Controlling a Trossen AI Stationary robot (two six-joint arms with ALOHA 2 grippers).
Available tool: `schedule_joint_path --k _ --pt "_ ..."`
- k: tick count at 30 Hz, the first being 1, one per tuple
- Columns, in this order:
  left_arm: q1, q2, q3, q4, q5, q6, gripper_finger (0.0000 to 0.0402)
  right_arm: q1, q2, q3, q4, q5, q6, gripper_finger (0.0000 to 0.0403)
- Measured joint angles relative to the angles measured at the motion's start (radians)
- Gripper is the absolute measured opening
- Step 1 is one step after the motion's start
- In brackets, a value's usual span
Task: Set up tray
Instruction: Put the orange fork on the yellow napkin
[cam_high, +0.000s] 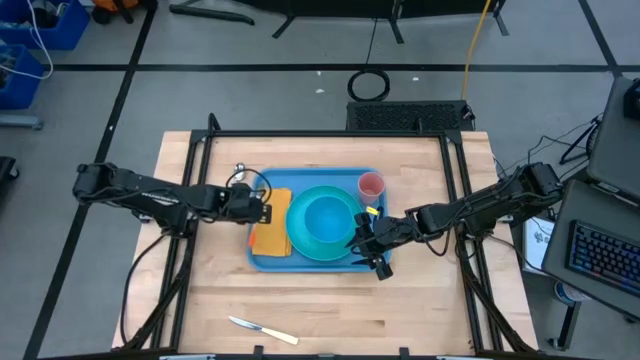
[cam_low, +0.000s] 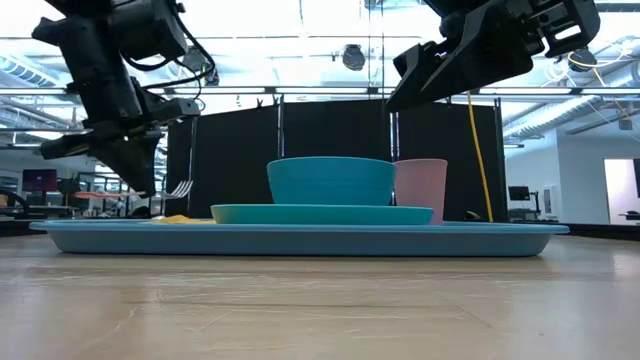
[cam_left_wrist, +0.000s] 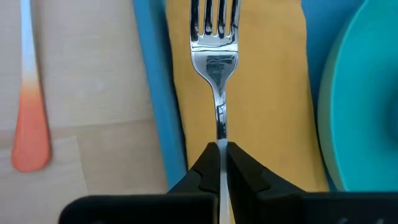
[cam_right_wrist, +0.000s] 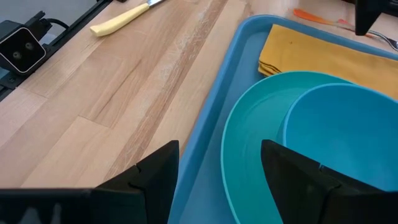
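The blue tray (cam_high: 315, 262) lies mid-table and carries a yellow napkin (cam_high: 272, 232), a turquoise plate (cam_high: 318, 245) with a blue bowl (cam_high: 328, 215) on it, and a pink cup (cam_high: 371, 185). My left gripper (cam_high: 265, 211) hangs over the tray's left part, shut on a silver fork (cam_left_wrist: 214, 50) whose tines are above the napkin (cam_left_wrist: 267, 93). My right gripper (cam_high: 372, 250) hovers open over the tray's right near corner, beside the plate (cam_right_wrist: 249, 155), with nothing between its fingers (cam_right_wrist: 155, 180). My left gripper pinches the fork's handle (cam_left_wrist: 221, 134) between its two fingers, which slant steeply down from the table's left. The fork lies roughly level across the fingertips, tines toward the table's back. It hangs clear above the napkin and tray (cam_low: 180, 187).
A knife with a pale yellow handle (cam_high: 262, 330) lies near the table's front edge. An orange-handled utensil (cam_left_wrist: 28, 124) rests on the wood just left of the tray rim (cam_left_wrist: 158, 93). Bare wood lies in front of the tray.
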Motion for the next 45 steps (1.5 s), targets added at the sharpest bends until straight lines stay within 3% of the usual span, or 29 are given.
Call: schedule_joint_path --k 6,13,36,45 --pt "0.017 0.071 0.001 0.100 0.029 0.038 0.0008 0.000 0.000 0.000 0.000 0.000 -0.002 0.0216" --pt "0.028 0.155 0.001 0.109 0.051 0.046 0.0008 0.000 0.000 0.000 0.001 0.000 0.001 0.0216" --pt "-0.006 0.157 0.000 0.051 0.032 -0.094 0.0010 -0.002 0.000 -0.046 0.095 0.000 -0.009 0.0216" --pt "-0.006 0.157 0.000 0.090 0.040 -0.068 0.0008 -0.002 0.000 -0.047 0.095 0.000 -0.010 0.0216"
